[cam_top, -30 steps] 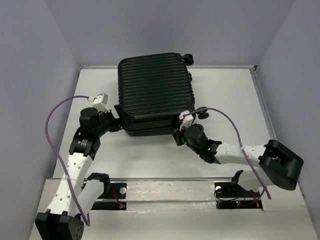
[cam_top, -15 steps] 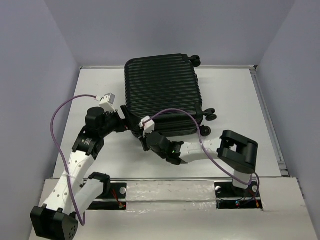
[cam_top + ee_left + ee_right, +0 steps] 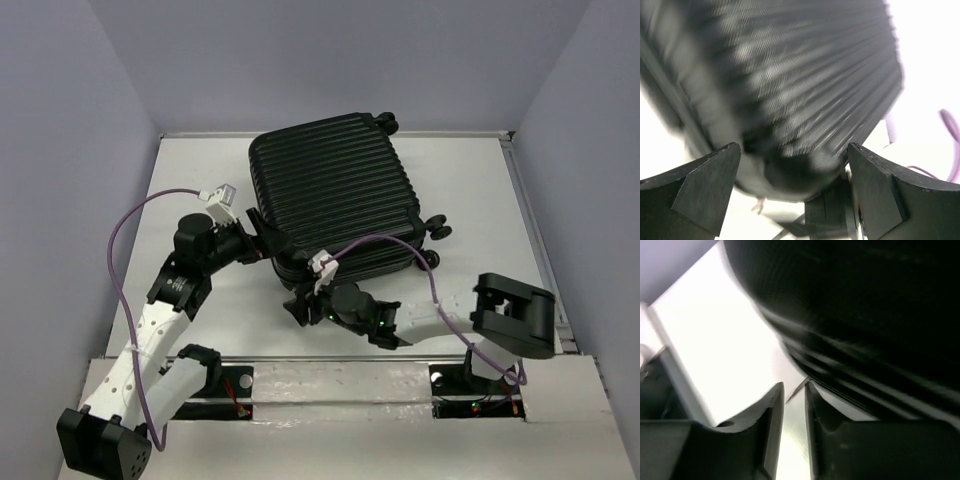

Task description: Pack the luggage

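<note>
The luggage (image 3: pixel 335 190) is a big black ribbed suitcase lying closed and flat on the white table, turned a little askew. My left gripper (image 3: pixel 262 240) is open wide at its near-left corner. In the left wrist view that blurred corner (image 3: pixel 790 75) sits between the spread fingers (image 3: pixel 705 185), and I cannot tell whether they touch it. Low at the suitcase's near edge, my right gripper (image 3: pixel 300 305) has its jaws a narrow slit apart. The right wrist view shows a thin dark strip and bright table in that slit (image 3: pixel 795 387), with the dark shell (image 3: pixel 865 305) just above.
Caster wheels (image 3: pixel 436 228) stick out on the suitcase's right side. The right arm's elbow (image 3: pixel 515 315) stands near the table's front right. Purple cables (image 3: pixel 125 225) loop off both wrists. A metal rail (image 3: pixel 350 365) runs along the near edge. Grey walls close in three sides.
The right arm swung left along the suitcase's near edge to its near-left corner, and its jaws parted slightly. The suitcase shifted right and turned. The left gripper stayed open at the corner.
</note>
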Tool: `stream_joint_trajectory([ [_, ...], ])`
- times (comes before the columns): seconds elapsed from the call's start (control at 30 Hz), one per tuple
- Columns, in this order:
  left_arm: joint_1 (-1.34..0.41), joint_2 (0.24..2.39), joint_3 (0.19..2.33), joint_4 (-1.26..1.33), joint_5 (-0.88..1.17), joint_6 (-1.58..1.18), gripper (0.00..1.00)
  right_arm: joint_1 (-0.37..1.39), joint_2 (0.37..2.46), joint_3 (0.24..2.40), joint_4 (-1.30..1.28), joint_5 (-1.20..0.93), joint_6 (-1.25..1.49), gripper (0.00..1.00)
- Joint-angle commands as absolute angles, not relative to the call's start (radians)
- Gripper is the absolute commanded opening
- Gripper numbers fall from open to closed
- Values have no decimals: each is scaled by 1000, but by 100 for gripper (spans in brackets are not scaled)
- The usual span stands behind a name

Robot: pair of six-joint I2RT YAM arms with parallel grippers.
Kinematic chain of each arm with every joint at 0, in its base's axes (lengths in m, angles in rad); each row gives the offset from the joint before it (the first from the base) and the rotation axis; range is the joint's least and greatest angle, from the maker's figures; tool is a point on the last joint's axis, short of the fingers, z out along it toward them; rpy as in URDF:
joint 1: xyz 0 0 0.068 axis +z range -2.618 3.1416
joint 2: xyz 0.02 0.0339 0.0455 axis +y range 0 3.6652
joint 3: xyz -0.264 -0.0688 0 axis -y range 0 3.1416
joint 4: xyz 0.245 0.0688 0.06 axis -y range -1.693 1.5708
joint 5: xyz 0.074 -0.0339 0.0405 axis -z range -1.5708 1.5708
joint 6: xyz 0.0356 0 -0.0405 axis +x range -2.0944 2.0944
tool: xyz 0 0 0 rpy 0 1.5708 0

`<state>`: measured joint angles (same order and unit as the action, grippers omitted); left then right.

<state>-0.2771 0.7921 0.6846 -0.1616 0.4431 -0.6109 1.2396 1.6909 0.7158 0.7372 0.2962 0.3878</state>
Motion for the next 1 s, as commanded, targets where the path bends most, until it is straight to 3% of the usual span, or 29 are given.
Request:
stream_joint_trajectory([
  [0.0, -327, 787, 721, 64, 528, -673, 99, 1331, 1498, 629, 585, 173, 489, 69],
  [0.03, -333, 787, 732, 61, 514, -661, 99, 1331, 1470, 617, 478, 184, 500, 84],
  [0.13, -334, 807, 814, -23, 404, -606, 99, 1331, 1360, 601, 324, 288, 538, 85],
  [0.23, -331, 859, 920, -83, 255, -548, 99, 1287, 1239, 571, 149, 382, 589, 80],
  [0.37, -313, 1039, 1078, -116, 82, -483, 99, 1195, 1063, 523, 40, 434, 672, 80],
  [0.47, -263, 1194, 1199, -124, 44, -453, 99, 1137, 947, 496, -55, 445, 718, 91],
  [0.53, -214, 1321, 1294, -124, 63, -442, 99, 1118, 902, 495, -133, 478, 741, 92],
  [0.6, -195, 1360, 1356, -118, 98, -446, 99, 1106, 893, 497, -175, 506, 755, 85],
  [0.7, -124, 1557, 1483, -97, 143, -457, 99, 1046, 888, 489, -219, 523, 814, 39],
  [0.73, -114, 1595, 1550, -94, 162, -462, 99, 1036, 893, 488, -224, 520, 824, 15],
  [0.8, -92, 1701, 1623, -94, 207, -471, 99, 1026, 903, 491, -224, 512, 824, 7],
  [0.97, -69, 1908, 1931, -124, 342, -439, 99, 1006, 917, 480, -227, 540, 828, 7],
])
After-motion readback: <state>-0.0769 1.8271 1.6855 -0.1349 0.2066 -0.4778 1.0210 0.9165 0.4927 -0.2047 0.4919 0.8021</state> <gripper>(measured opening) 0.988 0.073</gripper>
